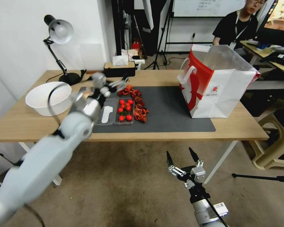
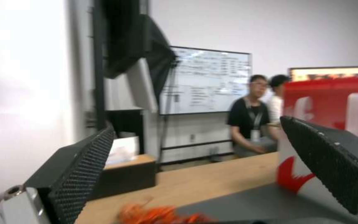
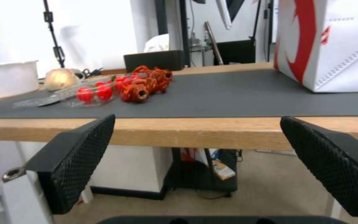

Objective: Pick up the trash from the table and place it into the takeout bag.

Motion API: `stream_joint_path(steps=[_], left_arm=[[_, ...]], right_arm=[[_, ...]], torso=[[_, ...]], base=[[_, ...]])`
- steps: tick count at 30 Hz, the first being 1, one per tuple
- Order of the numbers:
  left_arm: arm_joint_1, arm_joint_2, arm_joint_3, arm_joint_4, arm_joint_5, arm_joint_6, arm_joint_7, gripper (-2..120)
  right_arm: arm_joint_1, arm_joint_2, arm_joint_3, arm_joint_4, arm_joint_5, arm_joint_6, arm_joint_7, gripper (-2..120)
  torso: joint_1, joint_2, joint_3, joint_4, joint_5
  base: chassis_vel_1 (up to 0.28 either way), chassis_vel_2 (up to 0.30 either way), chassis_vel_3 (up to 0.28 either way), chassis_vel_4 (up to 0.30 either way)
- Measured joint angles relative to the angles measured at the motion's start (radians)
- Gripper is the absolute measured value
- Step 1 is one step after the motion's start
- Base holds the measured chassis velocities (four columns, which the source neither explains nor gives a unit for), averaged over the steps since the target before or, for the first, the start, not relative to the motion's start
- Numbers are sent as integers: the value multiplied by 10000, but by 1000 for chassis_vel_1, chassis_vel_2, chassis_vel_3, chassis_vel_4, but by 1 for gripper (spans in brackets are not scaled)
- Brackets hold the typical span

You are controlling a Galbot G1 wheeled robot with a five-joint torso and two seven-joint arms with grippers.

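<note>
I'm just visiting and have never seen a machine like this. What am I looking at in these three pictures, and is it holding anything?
It is a wheeled robot with two arms. The wide picture comes from a camera on its head; the other two come from cameras on its wrists, looking out between black finger pads.

The left gripper reaches over the table, open and empty, above orange-red scraps and a clear tray of small red tomatoes on the dark mat. The right gripper waits in front of the table edge, open, holding nothing.

Also there: a white and red takeout bag, a white bowl and a desk lamp.
</note>
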Motion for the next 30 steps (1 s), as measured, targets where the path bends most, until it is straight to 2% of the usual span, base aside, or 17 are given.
stream_joint_path(steps=[1,2,3,5,6,7,8,10,11,12,14,15,17,18,21,27,30], left_arm=[[890,41,-775,-360,286,-128,-226,100],[1699,38,-1435,-760,514,-312,-461,100],[1699,38,-1435,-760,514,-312,-461,100],[3436,59,-2661,-1481,1317,-769,-617,100],[4524,111,-3288,-1861,1925,-1042,-643,100],[5209,121,-3663,-2090,2270,-1229,-699,100],[5209,121,-3663,-2090,2270,-1229,-699,100],[7006,-111,-4781,-2585,2987,-1566,-843,100],[7482,-281,-5065,-2653,3160,-1632,-913,100],[7482,-281,-5065,-2653,3160,-1632,-913,100],[8458,-731,-5610,-2834,3684,-1763,-1168,100],[8458,-731,-5610,-2834,3684,-1763,-1168,100],[9557,-1219,-6180,-3209,4326,-1771,-1930,100],[9557,-1219,-6180,-3209,4326,-1771,-1930,100],[10712,-1799,-6761,-3411,5040,-2045,-2665,100],[11555,-2542,-6960,-3261,5910,-2446,-3046,100],[11569,-2552,-6982,-3153,5846,-2476,-2815,100]], right_arm=[[25,-10,-45,-1,-17,-13,10,100],[38,-15,-77,-3,-27,-21,17,100],[38,-15,-77,-3,-27,-21,17,100],[69,-51,-148,-28,-55,-26,43,100],[115,-103,-212,-48,-61,-30,50,100],[139,-136,-246,-48,-64,-33,53,100],[139,-136,-246,-48,-64,-33,53,100],[164,-184,-285,-42,-80,-47,64,100],[133,-181,-282,-18,-110,-47,75,100],[133,-181,-282,-18,-110,-47,75,100],[-4,-169,-244,54,-174,-31,99,100],[-4,-169,-244,54,-174,-31,99,100],[-77,-206,-203,164,-196,-26,116,100],[-77,-206,-203,164,-196,-26,116,100],[-157,-234,-184,213,-196,7,118,100],[-190,-213,-264,199,-264,121,104,100],[-149,-239,-320,195,-274,127,104,100]], torso=[[0,0,1,4,-12],[0,0,0,0,-5],[0,0,0,0,-5],[-1,0,0,-3,-5],[0,0,0,3,-5],[0,0,0,6,-6],[0,0,0,6,-6],[0,0,-1,4,-2],[0,-1,0,5,-3],[0,-1,0,5,-3],[0,-1,1,-5,-4],[0,-1,1,-5,-4],[0,-1,0,2,0],[0,-1,0,2,0],[0,-1,0,2,0],[-1,-1,0,2,-3],[1,-1,1,1,-3]], base=[[0,0,0,0],[0,0,0,0],[0,0,0,0],[0,0,0,0],[0,0,0,0],[0,0,0,0],[0,0,0,0],[0,0,0,0],[0,0,0,0],[0,0,0,0],[0,0,0,0],[0,0,0,0],[0,0,0,0],[0,0,0,0],[0,0,0,0],[0,0,0,0],[0,0,0,0]])
